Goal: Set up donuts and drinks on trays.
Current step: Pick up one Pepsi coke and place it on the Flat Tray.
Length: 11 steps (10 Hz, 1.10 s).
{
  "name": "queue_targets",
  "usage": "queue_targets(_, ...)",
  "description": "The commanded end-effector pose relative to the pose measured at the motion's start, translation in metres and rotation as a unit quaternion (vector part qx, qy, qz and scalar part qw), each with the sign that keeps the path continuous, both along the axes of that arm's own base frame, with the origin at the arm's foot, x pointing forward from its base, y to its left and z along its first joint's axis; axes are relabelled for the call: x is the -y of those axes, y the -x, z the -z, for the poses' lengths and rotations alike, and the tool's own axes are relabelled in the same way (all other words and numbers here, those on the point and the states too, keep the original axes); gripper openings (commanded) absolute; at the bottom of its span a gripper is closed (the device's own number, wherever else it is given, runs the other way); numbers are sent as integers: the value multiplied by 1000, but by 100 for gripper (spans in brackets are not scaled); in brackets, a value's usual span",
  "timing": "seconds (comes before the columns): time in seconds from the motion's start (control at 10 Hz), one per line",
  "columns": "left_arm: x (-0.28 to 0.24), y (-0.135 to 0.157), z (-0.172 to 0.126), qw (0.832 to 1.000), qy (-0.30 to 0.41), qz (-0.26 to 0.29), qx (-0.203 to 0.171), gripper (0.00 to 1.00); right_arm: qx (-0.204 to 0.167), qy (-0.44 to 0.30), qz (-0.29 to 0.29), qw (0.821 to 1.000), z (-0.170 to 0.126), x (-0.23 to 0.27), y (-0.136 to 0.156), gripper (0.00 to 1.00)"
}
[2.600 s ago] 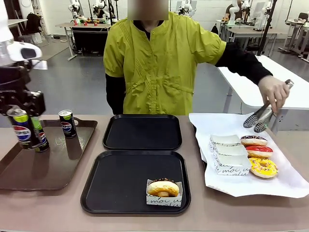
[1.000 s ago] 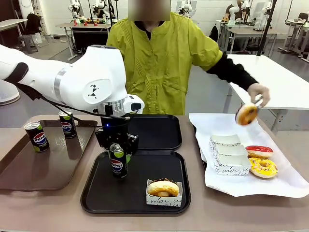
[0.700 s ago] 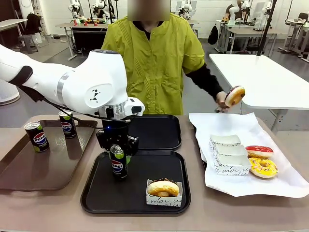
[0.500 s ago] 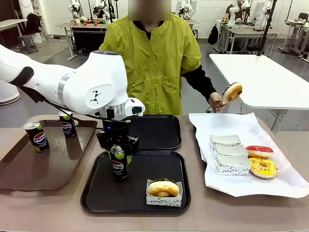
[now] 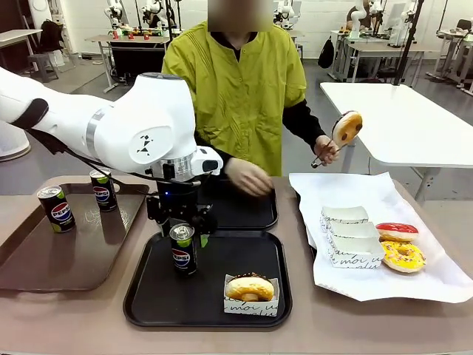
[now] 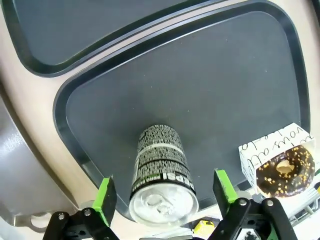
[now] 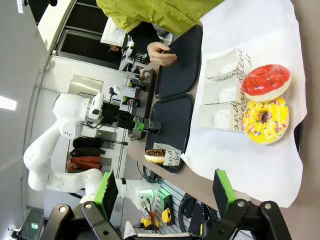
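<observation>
table point(image 5: 74, 325): tan | left: brown tray point(image 5: 37, 266) | middle: near black tray point(image 5: 229, 259), far black tray point(image 5: 240, 211) | right: white paper sheet point(image 5: 414, 288), maybe overhanging

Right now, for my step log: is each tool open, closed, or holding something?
Left tool: open, pads either side of the Pepsi can, not touching it.
Right tool: open, holding nothing.

Matte plastic tray point(image 5: 222, 262), silver-topped metal can point(image 5: 182, 253), paper sheet point(image 5: 436, 285).
</observation>
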State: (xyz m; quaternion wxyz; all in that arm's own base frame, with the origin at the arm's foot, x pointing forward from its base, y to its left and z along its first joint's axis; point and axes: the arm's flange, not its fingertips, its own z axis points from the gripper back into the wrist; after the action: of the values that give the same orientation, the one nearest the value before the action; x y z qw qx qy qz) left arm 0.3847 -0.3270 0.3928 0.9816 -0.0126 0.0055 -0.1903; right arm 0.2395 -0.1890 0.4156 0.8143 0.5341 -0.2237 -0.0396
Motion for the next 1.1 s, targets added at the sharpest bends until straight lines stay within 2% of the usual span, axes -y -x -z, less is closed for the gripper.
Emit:
queue_targets(0.0,-7,25,-19,1000,-4,-11,8,100,4,-4,-2,1000,0,0,0,100)
queue_targets(0.2,-29,56,-50,1000,-13,-18,6,100,4,-4,-2,1000,0,0,0,100)
queue_targets(0.5,-76,88,-93,1000,7,-10,23,100,4,-4,-2,1000,0,0,0,100)
queue_targets(0.8,-124,107,-117,999,15,-29,40,100,4,-4,-2,1000,0,0,0,100)
queue_targets(1.0,-150,104,-127,997,27,-50,44,100,4,-4,-2,1000,0,0,0,100)
